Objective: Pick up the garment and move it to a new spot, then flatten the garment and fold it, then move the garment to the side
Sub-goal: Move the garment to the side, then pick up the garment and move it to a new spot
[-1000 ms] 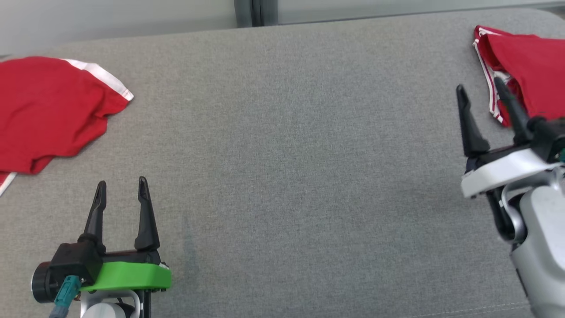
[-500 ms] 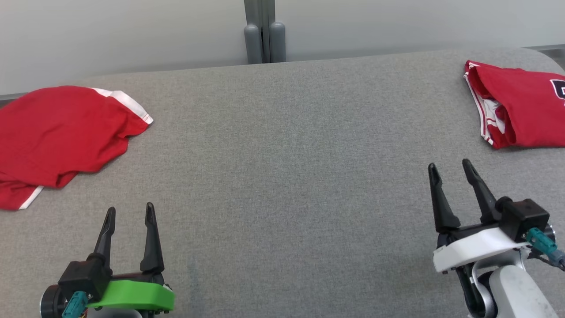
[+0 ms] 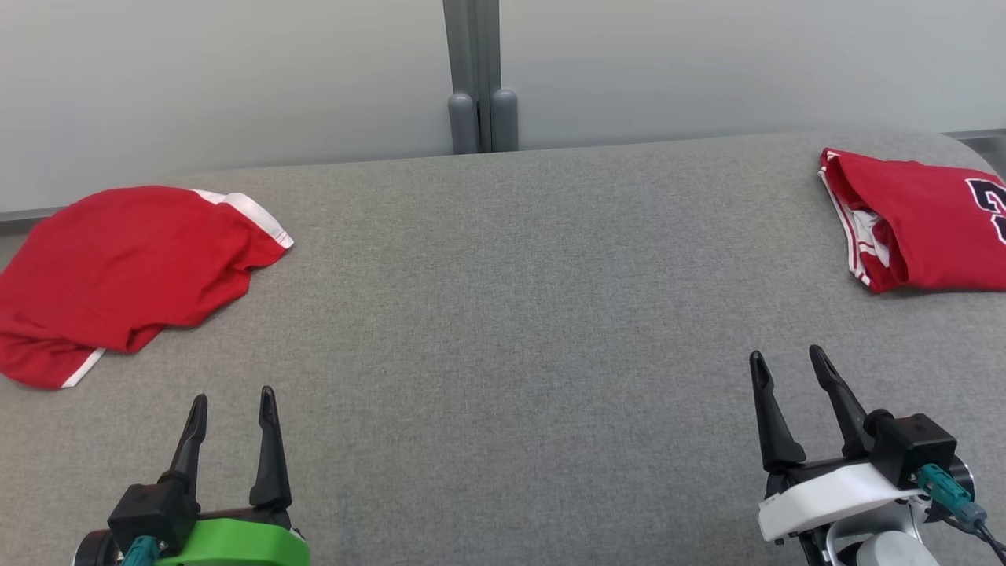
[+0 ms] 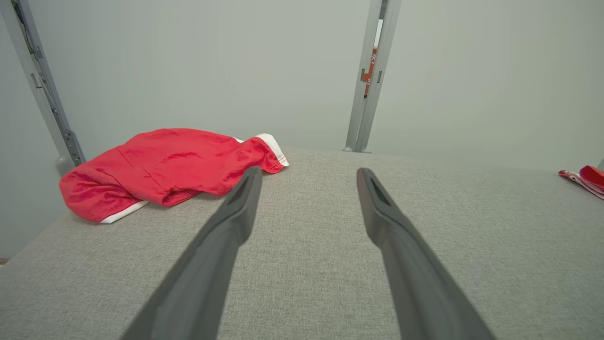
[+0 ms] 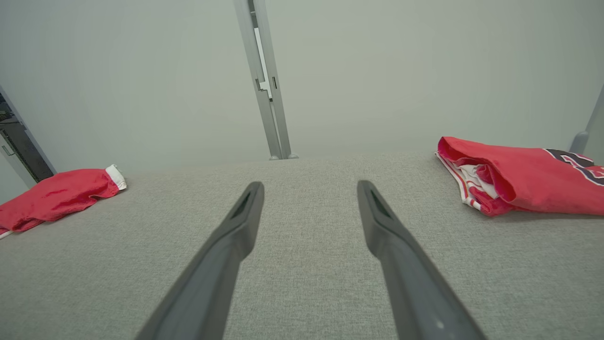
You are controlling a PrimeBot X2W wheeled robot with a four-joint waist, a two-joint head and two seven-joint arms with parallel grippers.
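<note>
Garment (image 3: 134, 267), red with white trim: lay crumpled at the left side of the grey table (image 3: 503, 314), touched by nothing. Second red garment (image 3: 919, 224), folded, with dark number: lay at the far right edge. Left gripper (image 3: 233, 397): pointed forward at the front, near the crumpled piece, jaws apart, held nothing. Right gripper (image 3: 786, 354): pointed forward, to the left of the folded one, not touching it, jaws apart too, empty.
</note>
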